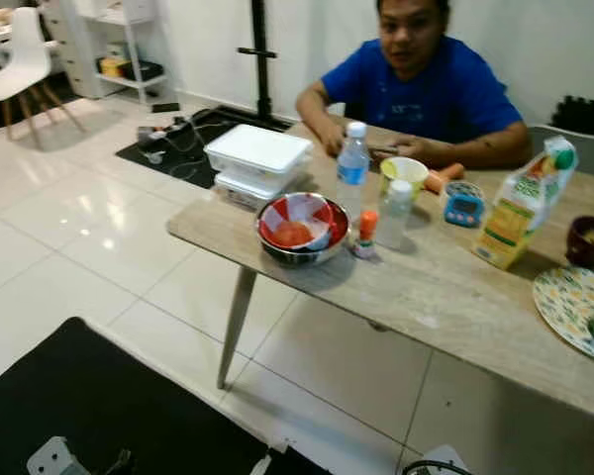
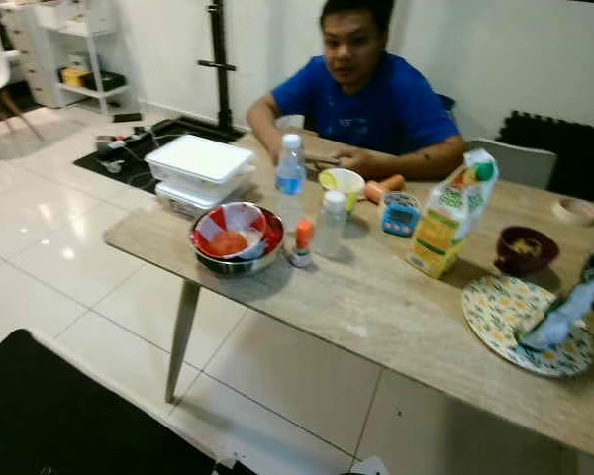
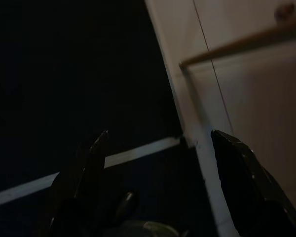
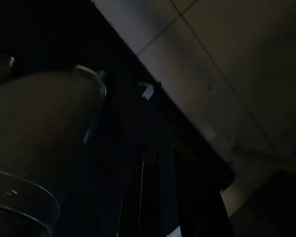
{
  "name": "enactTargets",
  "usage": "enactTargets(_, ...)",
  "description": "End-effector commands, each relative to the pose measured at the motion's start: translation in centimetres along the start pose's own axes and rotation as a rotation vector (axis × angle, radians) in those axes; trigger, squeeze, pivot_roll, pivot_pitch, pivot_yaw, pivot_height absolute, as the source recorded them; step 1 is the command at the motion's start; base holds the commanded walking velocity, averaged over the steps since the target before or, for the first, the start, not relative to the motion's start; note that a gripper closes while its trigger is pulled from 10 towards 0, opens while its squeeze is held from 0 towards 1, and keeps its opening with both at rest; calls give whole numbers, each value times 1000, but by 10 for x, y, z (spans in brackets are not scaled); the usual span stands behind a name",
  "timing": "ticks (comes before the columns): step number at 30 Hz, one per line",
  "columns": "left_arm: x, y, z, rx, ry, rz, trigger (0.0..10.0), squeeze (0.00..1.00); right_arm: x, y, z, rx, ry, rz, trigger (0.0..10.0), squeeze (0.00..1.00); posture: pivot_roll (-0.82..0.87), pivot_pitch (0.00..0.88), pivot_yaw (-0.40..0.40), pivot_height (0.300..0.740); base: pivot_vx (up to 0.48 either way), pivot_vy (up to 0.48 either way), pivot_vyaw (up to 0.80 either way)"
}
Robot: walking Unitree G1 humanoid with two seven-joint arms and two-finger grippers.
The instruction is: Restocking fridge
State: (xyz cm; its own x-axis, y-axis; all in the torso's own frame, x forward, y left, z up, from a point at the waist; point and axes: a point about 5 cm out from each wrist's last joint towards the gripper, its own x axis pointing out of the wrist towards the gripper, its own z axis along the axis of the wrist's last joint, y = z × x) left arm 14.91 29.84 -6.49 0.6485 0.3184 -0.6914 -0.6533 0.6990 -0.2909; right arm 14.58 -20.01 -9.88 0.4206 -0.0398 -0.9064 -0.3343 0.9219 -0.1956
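Ahead, a long pale wood-grain table (image 1: 445,297) carries the groceries — a clear plastic water bottle with a blue label (image 1: 352,166), a green-and-yellow juice carton (image 1: 523,203) well to its right, and a red-lined metal bowl (image 1: 301,228) beside stacked white lidded boxes (image 1: 256,158). A person in a blue shirt (image 1: 426,89) sits behind it. Both arms hang low over dark mat and pale floor tiles (image 3: 246,94): the left gripper (image 3: 158,143) has its fingers spread wide — the right gripper (image 4: 163,153) has its fingers pressed together

A light wood-grain table (image 1: 445,297) carries a red-lined bowl (image 1: 302,228). Behind the bowl stand stacked white containers (image 1: 257,158), beside it a water bottle (image 1: 352,166), farther along a juice carton (image 1: 525,203) and patterned plate (image 1: 574,307).
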Motion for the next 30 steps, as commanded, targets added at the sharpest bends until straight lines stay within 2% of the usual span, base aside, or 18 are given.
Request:
enactTargets(1, 0, -2, -7, 36, 45, -1, 10000, 0, 0, 3, -7, 4, 30, 16, 10000, 0, -7, 35, -13, 740, 0, 0, -738)
enactTargets(3, -3, -1, -20, 37, 85, 11, 10000, 0, 0, 4, -5, 15, 28, 21, 10000, 0, -16, 35, -8, 740, 0, 0, -759)
enactTargets(6, -5, 2, -25, 19, 95, 26, 10000, 0, 0, 4, -6, 21, 29, 23, 10000, 0, -17, 34, -9, 740, 0, 0, -765)
enactTargets(13, -9, 12, -29, -10, 97, 67, 10000, 0, -1, 4, -11, 24, 46, 33, 10000, 0, -11, 38, -11, 740, 0, 0, -772)
enactTargets(17, -10, 12, -29, -6, 100, 68, 10000, 0, -1, 4, -11, 27, 46, 38, 10000, 0, -11, 38, -11, 740, 0, 0, -781)
enactTargets(24, -8, 3, -34, 13, 118, 35, 10000, 0, -1, 9, -9, 30, 42, 55, 10000, 0, -8, 40, -9, 740, 0, 0, -785)
enactTargets(30, -9, 0, -39, 38, 140, 18, 10000, 0, -1, 6, -10, 22, 40, 51, 10000, 0, -10, 40, -11, 740, 0, 0, -788)
